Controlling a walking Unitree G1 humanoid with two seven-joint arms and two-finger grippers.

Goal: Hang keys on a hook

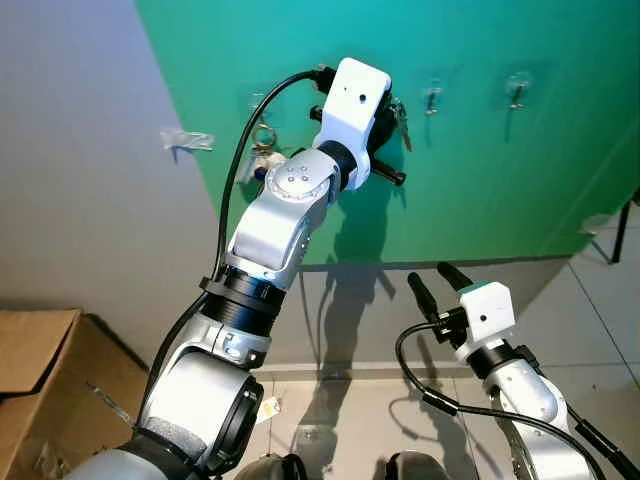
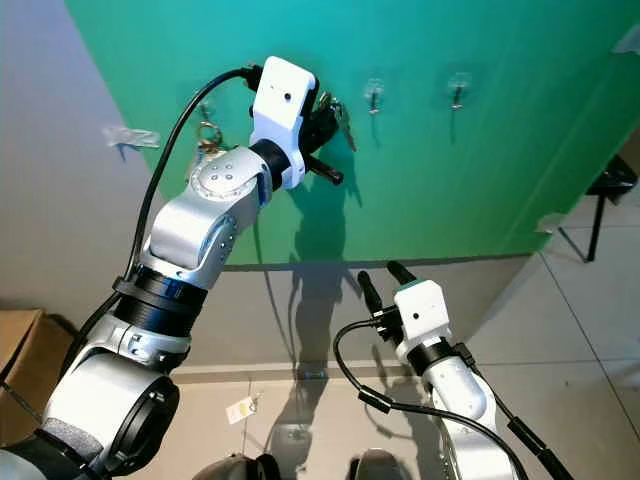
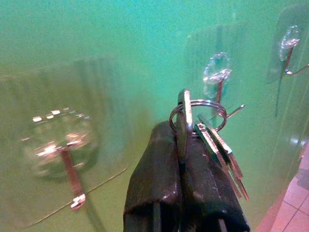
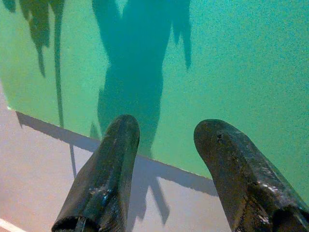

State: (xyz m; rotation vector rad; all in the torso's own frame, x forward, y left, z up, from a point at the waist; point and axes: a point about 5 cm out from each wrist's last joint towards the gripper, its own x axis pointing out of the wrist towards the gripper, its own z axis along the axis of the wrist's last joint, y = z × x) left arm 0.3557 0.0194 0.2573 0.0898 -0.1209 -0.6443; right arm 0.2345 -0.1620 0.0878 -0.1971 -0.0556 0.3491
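Note:
My left gripper is raised against the green wall and is shut on a bunch of silver keys. The key ring sticks out past the fingertips. The keys hang beside the white wrist housing. A clear adhesive hook lies just beyond the ring, apart from it. Another hook is off to the side, and a third hook is further along. My right gripper is low in front of the wall, open and holding nothing.
A second bunch of keys hangs on a hook behind my left arm. A piece of clear tape is stuck on the grey wall. A cardboard box stands at lower left. Black chair legs are at the right on the tiled floor.

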